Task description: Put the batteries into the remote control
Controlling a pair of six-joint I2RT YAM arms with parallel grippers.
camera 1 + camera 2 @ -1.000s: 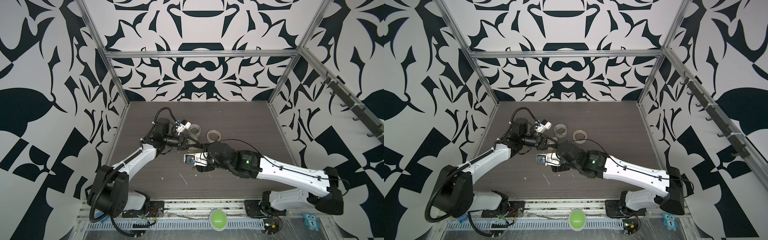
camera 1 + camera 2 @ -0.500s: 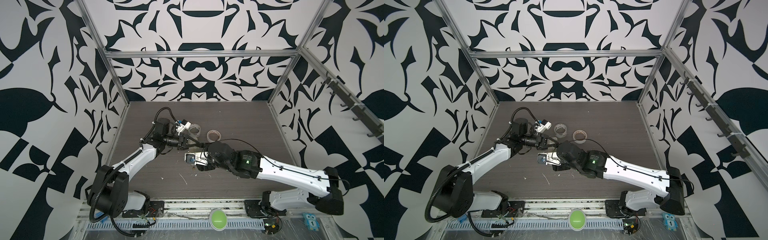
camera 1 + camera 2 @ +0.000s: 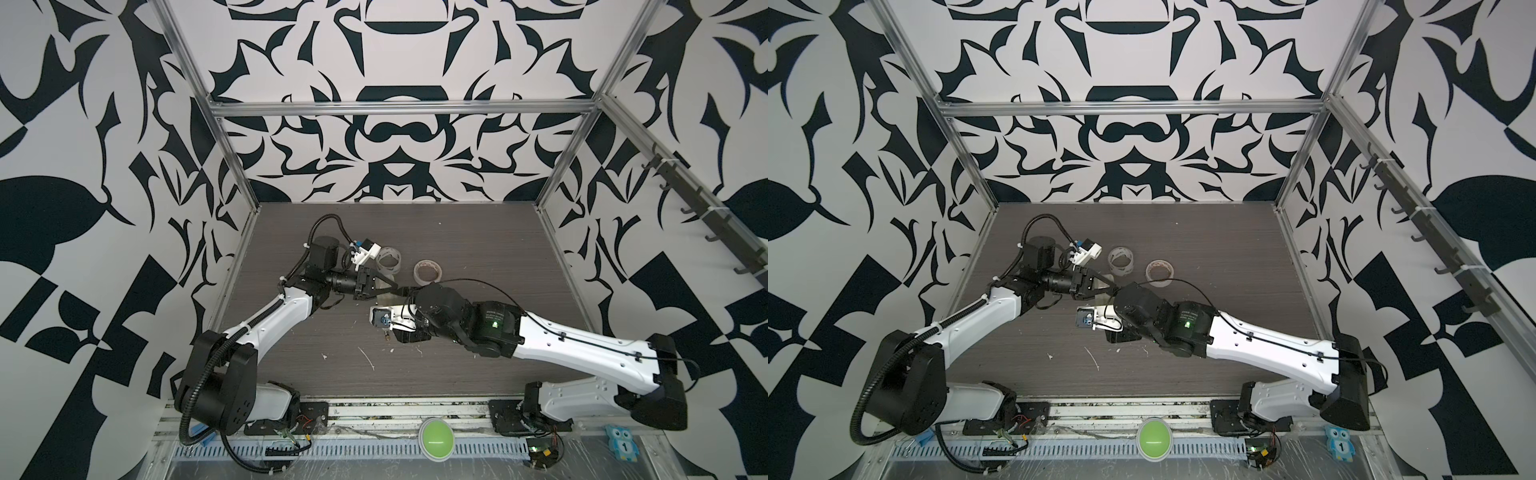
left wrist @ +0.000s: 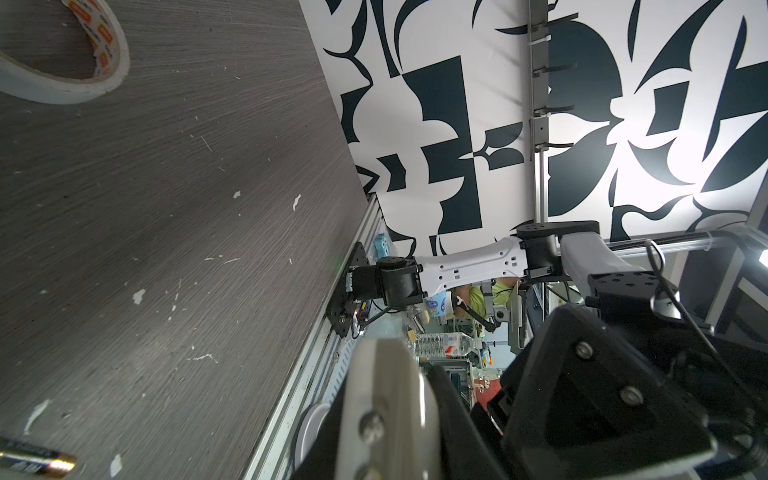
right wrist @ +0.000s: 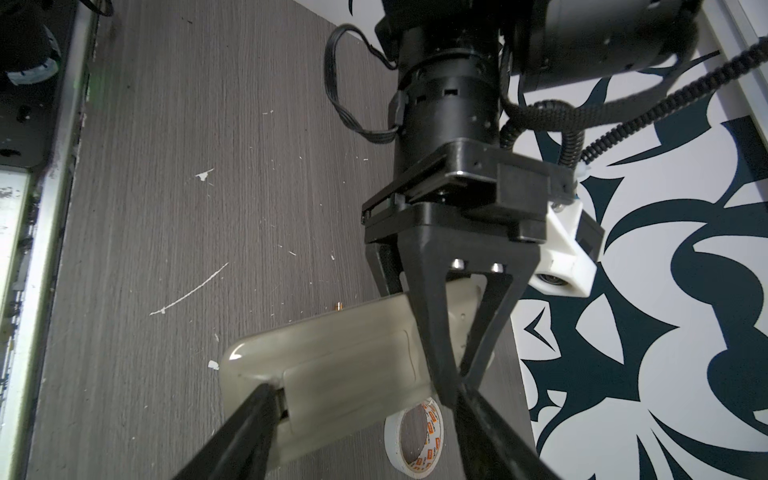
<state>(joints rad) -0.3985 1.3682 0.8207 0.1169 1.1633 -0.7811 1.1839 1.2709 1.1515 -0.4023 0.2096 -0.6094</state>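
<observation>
Pinching the remote control (image 5: 316, 332) clear of the table (image 5: 187, 208), the left gripper (image 5: 451, 386) pointed toward three o'clock; the right gripper (image 5: 365, 390), fingers (image 5: 249, 428) spread, straddled its rear cover (image 5: 349, 378) lengthwise from four o'clock.

Robot lab test cell: alu. frame (image 3: 399, 109) w/ b/w patterned walls (image 3: 415, 62), two arms (image 3: 274, 320) (image 3: 582, 345) bolted at the bench (image 3: 478, 241) edge, green push button (image 3: 435, 433) & cable duct (image 3: 353, 451).
</observation>
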